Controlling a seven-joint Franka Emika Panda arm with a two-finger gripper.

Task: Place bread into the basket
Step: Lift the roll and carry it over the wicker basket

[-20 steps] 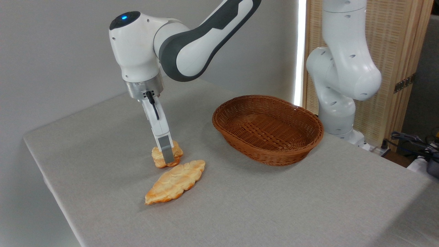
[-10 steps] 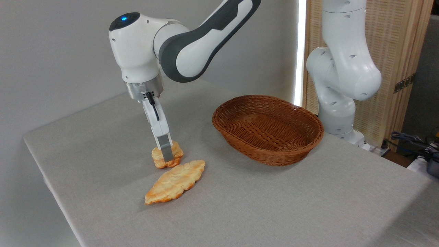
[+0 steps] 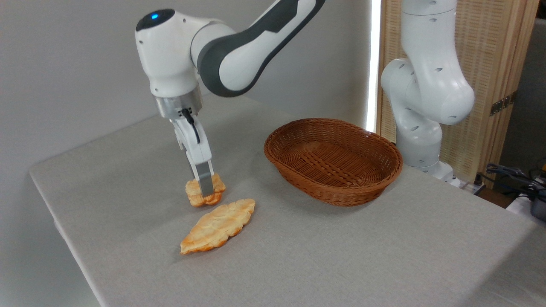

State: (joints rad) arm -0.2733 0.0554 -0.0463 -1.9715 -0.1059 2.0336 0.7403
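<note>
Your gripper (image 3: 205, 189) points down over the left part of the bench (image 3: 298, 256), its fingers clenched on the bread (image 3: 204, 194), a small golden-orange bun. One grey finger crosses the front of the bun. You cannot tell whether the bun is just clear of the grey cloth or touching it. Just in front of it lies a longer, flat, leaf-shaped pastry (image 3: 218, 225). Off to your right, well apart from the bun, sits the oval reddish-brown wicker basket (image 3: 333, 161). A second, white robot arm stands behind the basket.
</note>
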